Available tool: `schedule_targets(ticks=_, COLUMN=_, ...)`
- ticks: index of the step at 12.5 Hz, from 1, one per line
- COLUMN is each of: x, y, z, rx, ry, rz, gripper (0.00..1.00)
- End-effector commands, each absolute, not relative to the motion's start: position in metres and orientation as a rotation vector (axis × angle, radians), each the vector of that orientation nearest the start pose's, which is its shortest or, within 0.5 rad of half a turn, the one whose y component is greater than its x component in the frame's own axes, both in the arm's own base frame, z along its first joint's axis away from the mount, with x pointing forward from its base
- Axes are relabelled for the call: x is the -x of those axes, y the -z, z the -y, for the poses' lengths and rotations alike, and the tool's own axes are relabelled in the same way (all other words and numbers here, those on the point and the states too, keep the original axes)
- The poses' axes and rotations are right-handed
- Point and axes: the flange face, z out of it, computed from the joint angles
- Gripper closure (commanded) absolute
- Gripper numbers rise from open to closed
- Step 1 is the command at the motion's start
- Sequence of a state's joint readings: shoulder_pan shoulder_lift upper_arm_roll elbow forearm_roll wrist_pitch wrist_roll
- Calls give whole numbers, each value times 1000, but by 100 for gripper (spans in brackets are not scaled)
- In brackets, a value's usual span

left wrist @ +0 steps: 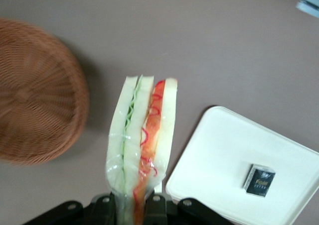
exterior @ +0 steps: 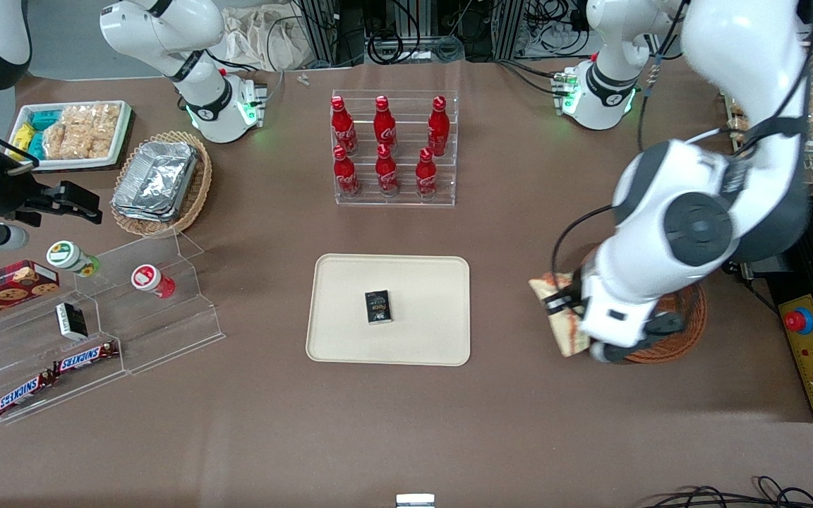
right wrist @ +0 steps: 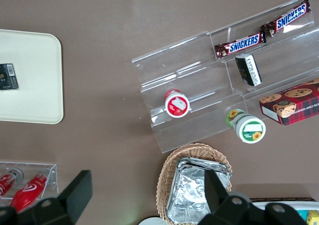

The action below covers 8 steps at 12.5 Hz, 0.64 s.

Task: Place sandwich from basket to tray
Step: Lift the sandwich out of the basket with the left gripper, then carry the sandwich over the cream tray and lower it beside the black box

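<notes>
Wrapped sandwich gripped, held over the brown worktop (exterior: pixel 491 423) beside the basket.

The left arm's end effector (left wrist: pixel 134 205) is clamped on the clear-wrapped white-bread sandwich wedge (left wrist: pixel 143 145) (orange-red and green filling showing), between the round reddish-brown wicker basket (left wrist: pixel 35 93) and the cream rectangular tray (left wrist: pixel 224 155), which carries a small black packet (left wrist: pixel 259 180).
</notes>
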State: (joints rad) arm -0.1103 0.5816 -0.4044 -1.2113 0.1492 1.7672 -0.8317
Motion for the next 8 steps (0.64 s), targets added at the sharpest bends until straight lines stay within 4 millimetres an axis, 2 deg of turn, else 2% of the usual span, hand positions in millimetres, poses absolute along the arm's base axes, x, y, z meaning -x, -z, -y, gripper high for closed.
schedule_targets(ticks=1, x=-673, y=-415, z=338, rx=3254, ry=65, rz=346, gripper=100)
schedule_targets(ticks=2, x=-674, y=-397, z=353, rx=3275, ry=86, rz=322, gripper=100)
schedule_targets(ticks=3, x=-665, y=-375, z=375, rx=3280, ry=55, rz=275, gripper=100)
schedule_targets(ticks=5, x=-637, y=-333, z=419, rx=3246, ry=-17, rz=157, gripper=100)
schedule_targets(ticks=6, x=-622, y=-305, z=433, rx=3210, ry=-64, rz=109, gripper=100)
schedule_targets(ticks=7, x=-614, y=-286, z=440, rx=3187, ry=-76, rz=74, gripper=100)
schedule_targets(ticks=8, x=-611, y=-277, z=443, rx=3177, ry=-90, rz=62, gripper=100)
